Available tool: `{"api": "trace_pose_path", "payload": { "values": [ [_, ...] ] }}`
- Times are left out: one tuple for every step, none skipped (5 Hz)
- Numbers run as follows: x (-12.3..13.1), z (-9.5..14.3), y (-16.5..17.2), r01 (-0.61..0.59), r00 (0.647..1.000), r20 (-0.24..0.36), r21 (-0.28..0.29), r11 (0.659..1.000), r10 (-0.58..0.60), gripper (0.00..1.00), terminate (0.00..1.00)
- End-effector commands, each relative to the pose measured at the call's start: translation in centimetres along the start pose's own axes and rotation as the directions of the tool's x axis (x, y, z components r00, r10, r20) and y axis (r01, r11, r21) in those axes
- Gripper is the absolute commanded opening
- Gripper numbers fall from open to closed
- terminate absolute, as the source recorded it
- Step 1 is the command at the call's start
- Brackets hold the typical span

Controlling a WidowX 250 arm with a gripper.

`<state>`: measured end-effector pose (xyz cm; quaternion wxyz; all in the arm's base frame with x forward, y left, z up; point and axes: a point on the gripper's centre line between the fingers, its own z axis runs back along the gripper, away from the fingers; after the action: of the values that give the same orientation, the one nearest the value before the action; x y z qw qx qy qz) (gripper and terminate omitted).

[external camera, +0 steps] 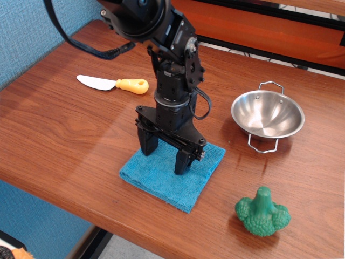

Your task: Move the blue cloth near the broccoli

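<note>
The blue cloth [161, 181] lies flat near the front edge of the wooden table, left of the broccoli [262, 212], with a strip of bare wood between them. The broccoli lies head down with its stem pointing up. My gripper [165, 157] points straight down with its two black fingers spread wide, both tips pressed on the cloth's upper surface. Nothing is held between the fingers.
A steel bowl [267, 114] with wire handles stands right of the arm, behind the broccoli. A knife with a yellow handle [113, 83] lies at the back left. The table's front edge [135, 229] runs close below the cloth.
</note>
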<state>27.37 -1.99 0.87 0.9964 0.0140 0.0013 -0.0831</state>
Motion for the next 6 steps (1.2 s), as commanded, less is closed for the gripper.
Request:
{"api": "trace_pose_path", "payload": {
  "values": [
    [1.0,4.1,1.0,-0.014,0.995,0.095,0.015,1.000,0.013,1.00,0.00],
    [1.5,6.1,1.6,-0.029,0.991,0.127,0.001,1.000,0.028,1.00,0.00],
    [1.7,7.5,1.8,-0.033,0.989,0.143,-0.017,0.999,0.035,1.00,0.00],
    [1.7,8.0,2.2,-0.035,0.993,0.113,-0.016,0.999,0.037,1.00,0.00],
    [1.9,7.8,3.7,-0.050,0.997,0.060,-0.009,0.999,0.050,1.00,0.00],
    [3.1,8.0,5.8,-0.080,0.996,0.048,-0.013,0.997,0.080,1.00,0.00]
  ]
}}
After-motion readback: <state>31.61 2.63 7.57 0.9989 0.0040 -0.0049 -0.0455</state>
